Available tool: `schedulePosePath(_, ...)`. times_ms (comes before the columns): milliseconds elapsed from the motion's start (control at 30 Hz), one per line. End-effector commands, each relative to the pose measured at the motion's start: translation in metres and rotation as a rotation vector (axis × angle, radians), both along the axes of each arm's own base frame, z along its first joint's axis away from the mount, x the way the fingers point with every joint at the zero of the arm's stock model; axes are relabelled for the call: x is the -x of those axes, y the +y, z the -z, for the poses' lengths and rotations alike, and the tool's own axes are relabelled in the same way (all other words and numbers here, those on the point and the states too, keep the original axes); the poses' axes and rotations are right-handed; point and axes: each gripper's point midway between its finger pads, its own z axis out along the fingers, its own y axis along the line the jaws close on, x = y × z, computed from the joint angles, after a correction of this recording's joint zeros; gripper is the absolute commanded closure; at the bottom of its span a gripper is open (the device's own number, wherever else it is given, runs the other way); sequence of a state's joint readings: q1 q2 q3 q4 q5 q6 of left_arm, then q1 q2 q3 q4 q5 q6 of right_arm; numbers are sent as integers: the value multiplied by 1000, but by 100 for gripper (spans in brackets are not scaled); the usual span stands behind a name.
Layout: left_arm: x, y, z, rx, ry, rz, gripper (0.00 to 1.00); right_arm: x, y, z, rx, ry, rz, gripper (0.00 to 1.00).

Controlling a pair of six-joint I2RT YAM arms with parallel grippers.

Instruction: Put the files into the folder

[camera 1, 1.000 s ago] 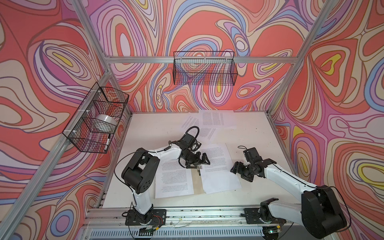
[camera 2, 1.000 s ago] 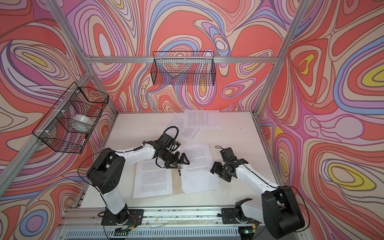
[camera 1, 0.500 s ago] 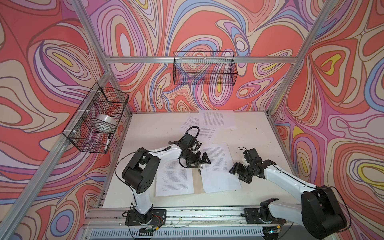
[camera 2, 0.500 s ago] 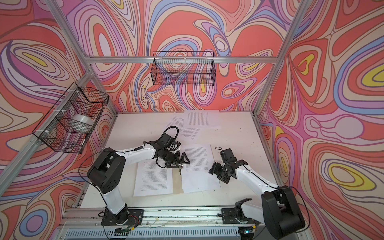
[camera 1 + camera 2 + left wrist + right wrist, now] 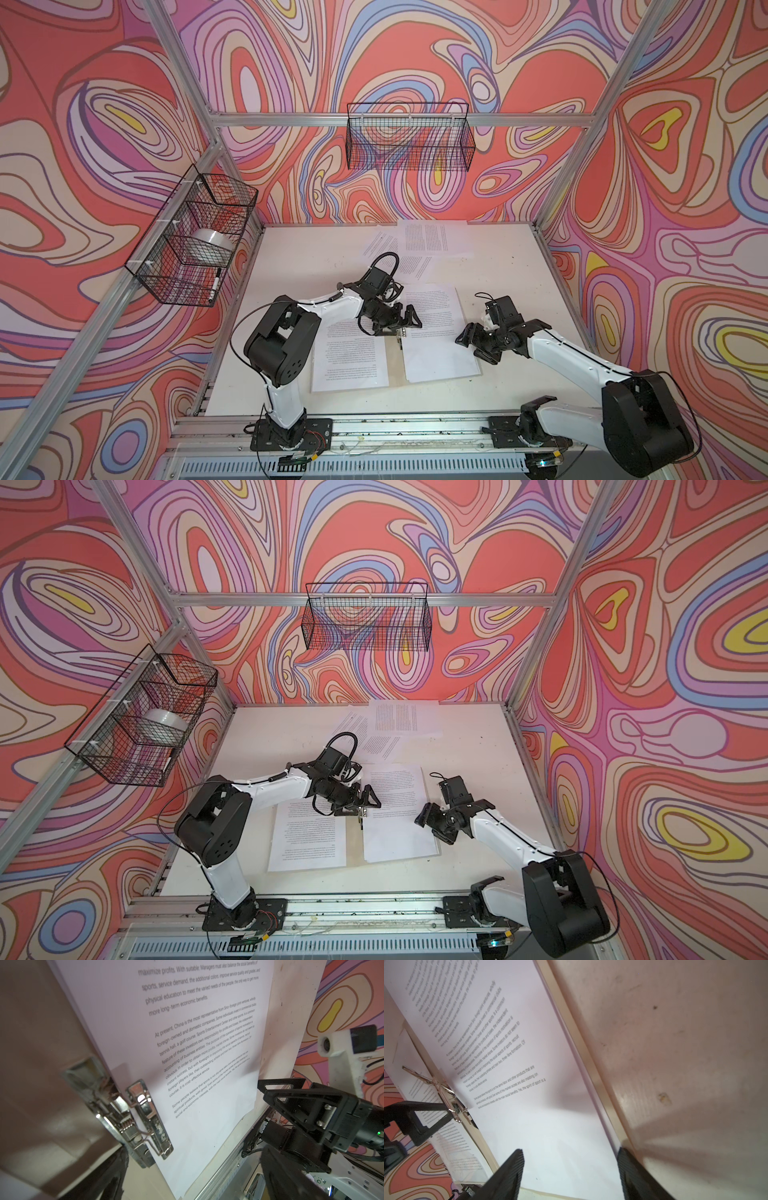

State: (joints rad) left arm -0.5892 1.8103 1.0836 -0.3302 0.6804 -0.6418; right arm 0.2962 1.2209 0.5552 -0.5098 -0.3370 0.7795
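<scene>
Our left gripper (image 5: 397, 326) is spread wide and empty just over the metal clip (image 5: 149, 1114) on the spine of the open folder (image 5: 397, 368). Our right gripper (image 5: 471, 345), right of the clip, is also parted and holds nothing. Two files (image 5: 436, 332) lie on the folder, one each side of the clip; other sheets (image 5: 426, 241) lie well behind it.

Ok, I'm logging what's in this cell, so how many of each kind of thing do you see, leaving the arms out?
Folder: 1
Paper sheets or stacks on the folder: 2
Loose sheets at the table's far end: 3
Wire baskets: 2
White roll: 1
Marker: 1
Total: 10
</scene>
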Motion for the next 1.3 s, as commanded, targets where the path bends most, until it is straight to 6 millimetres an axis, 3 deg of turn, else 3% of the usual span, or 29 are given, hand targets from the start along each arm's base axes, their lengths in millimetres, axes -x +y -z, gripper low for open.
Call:
schedulePosePath(0,12,16,28,-101,51,-20,0,-1,-7,-1,51,-7,20,22)
schedulePosePath(167,11,13,16,-82,37,-19,0,-7,-15,-7,97,-55,22,14)
schedulePosePath(300,7,15,-7,-72,-3,-33,0,-22,-18,-22,136,-110,9,10)
schedulePosePath(500,-10,40,-56,-95,-122,-107,0,-61,-9,-50,153,-252,-58,3)
schedulePosePath(600,-31,56,-77,-70,-152,-176,0,-87,-1,-56,165,-288,-96,2)
schedulePosePath(767,-99,88,-91,-103,-201,-301,0,-140,22,-54,134,-338,-141,2)
schedulePosePath(967,-193,96,-85,-112,-245,-375,0,-207,49,-33,89,-348,-183,6)
schedulePosePath(1133,-262,95,-70,-117,-258,-377,0,-241,67,-20,32,-333,-209,7)
schedulePosePath(1267,-298,92,-56,-91,-261,-377,0,-257,65,-8,32,-304,-187,7)
